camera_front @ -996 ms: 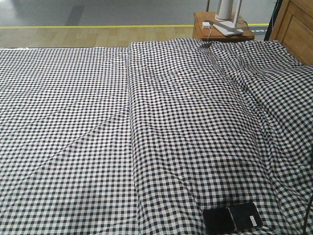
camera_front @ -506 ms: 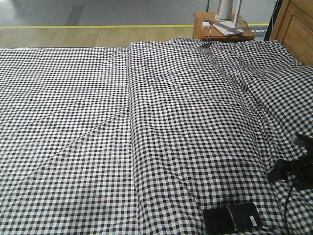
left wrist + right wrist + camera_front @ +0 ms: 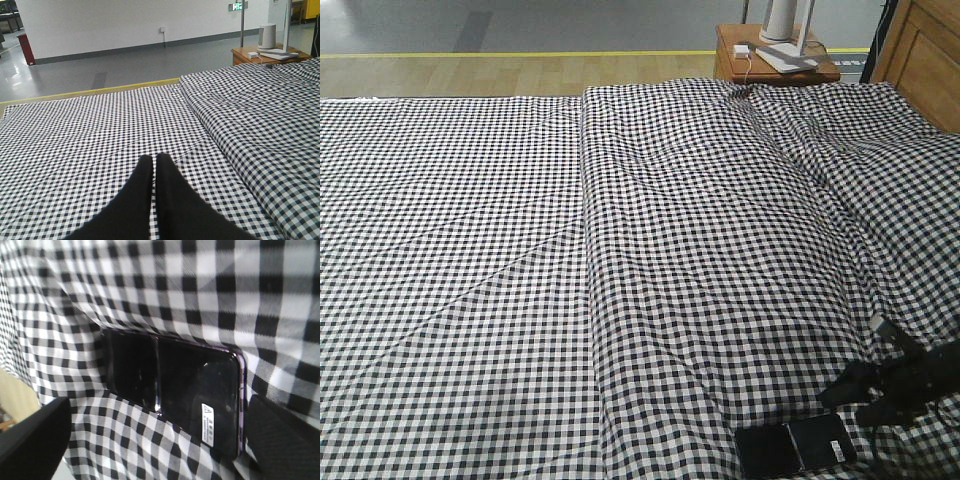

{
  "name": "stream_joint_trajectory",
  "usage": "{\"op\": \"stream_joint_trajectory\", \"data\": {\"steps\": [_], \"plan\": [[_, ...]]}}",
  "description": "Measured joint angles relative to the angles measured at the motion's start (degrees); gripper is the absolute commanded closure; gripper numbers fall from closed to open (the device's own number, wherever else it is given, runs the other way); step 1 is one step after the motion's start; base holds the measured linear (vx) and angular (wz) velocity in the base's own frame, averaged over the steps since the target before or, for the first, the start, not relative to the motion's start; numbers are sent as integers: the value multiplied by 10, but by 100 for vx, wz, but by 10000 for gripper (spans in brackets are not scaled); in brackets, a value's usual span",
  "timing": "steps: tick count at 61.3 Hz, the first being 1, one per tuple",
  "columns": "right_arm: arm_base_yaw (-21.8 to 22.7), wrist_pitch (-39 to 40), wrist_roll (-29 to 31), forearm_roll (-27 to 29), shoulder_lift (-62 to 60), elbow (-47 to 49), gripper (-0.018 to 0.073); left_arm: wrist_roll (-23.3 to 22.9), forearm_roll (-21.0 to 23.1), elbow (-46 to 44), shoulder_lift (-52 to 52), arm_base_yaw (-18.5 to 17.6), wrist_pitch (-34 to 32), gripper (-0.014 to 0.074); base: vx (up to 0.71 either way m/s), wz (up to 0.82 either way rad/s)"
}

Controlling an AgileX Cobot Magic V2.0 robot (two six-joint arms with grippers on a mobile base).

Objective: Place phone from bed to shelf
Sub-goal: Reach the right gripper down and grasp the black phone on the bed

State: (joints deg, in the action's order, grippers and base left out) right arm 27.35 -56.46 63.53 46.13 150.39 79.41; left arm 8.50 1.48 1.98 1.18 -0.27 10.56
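The phone [image 3: 795, 447], a flat glossy black slab with a middle seam, a pinkish edge and 1 white sticker, lies untouched on the bed [image 3: 520, 250]. Within 1 second the right claw [image 3: 855, 398] has come in from the right and dropped to just right of the phone. In the wrist view its 2 fingers [image 3: 280, 435] are spread wide on either side of the phone, gripping nothing. The pickup looks imminent but not begun. Around the phone the gingham fabric is soft and creased. Well left of the phone, the left claw [image 3: 154, 165] hangs pressed together, empty. A wooden bedside table is in view.
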Motion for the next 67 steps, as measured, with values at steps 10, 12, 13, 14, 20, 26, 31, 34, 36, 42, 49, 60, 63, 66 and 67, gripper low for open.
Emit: {"op": "stream_joint_trajectory", "data": {"steps": [10,12,13,14,20,26,31,34,36,42,49,60,63,66,67], "plan": [[0,4,14,1,26,1,-88,0,0,0,0,0,0,595,0,0],[0,5,18,1,29,2,-88,0,0,0,0,0,0,595,0,0],[0,5,19,1,31,2,-87,0,0,0,0,0,0,595,0,0],[0,5,20,1,33,3,-87,0,0,0,0,0,0,595,0,0],[0,7,27,4,44,4,-83,0,0,0,0,0,0,595,0,0],[0,9,34,10,60,4,-79,0,0,0,0,0,0,595,0,0],[0,6,45,26,71,4,-74,0,0,0,0,0,0,595,0,0],[0,-1,52,37,78,4,-71,0,0,0,0,0,0,595,0,0],[0,-5,58,46,82,4,-69,0,0,0,0,0,0,595,0,0],[0,-15,72,68,92,5,-54,0,0,0,0,0,0,595,0,0],[0,-20,77,78,96,5,-12,0,0,0,0,0,0,595,0,0],[0,-21,79,81,96,5,133,0,0,0,0,0,0,595,0,0],[0,-21,79,81,96,5,190,0,0,0,0,0,0,595,0,0],[0,-21,81,81,96,5,267,0,0,0,0,0,0,595,0,0],[0,-21,81,81,96,5,292,0,0,0,0,0,0,595,0,0]]}}
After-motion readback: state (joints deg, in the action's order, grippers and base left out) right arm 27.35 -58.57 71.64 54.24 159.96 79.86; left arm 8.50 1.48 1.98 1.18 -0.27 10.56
